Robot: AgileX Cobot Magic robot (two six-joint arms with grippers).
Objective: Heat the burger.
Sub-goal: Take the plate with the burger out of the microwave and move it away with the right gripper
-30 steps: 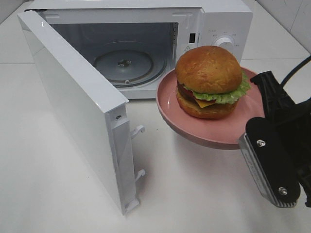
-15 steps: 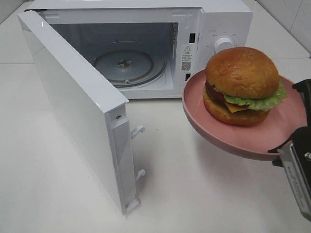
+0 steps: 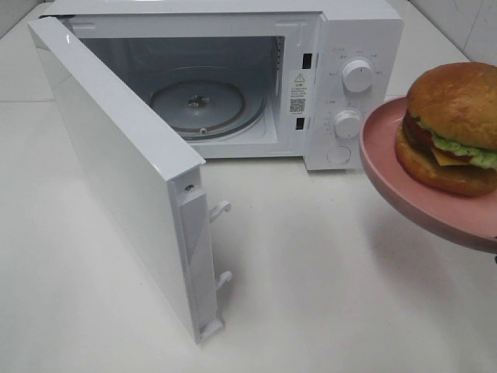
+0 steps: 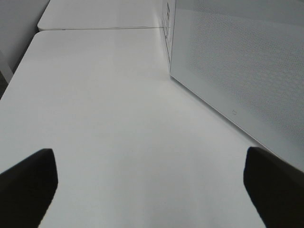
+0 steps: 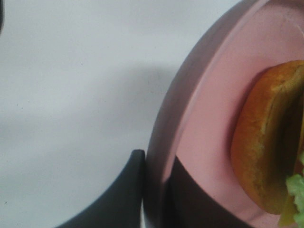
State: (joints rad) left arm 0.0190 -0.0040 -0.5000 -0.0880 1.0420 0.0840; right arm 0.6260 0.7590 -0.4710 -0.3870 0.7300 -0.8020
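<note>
The white worktop fills the frame. A white microwave sits along the top, its door swung open toward lower left (glass turntable bare inside). At the right edge a pink plate hangs above the worktop, carrying the burger. The right tool is clamped on the plate's rim, one finger on each side. The left tool is spread wide, holding nothing.

Two dark fingers spread wide over the white table, beside what may be the microwave door.
</note>
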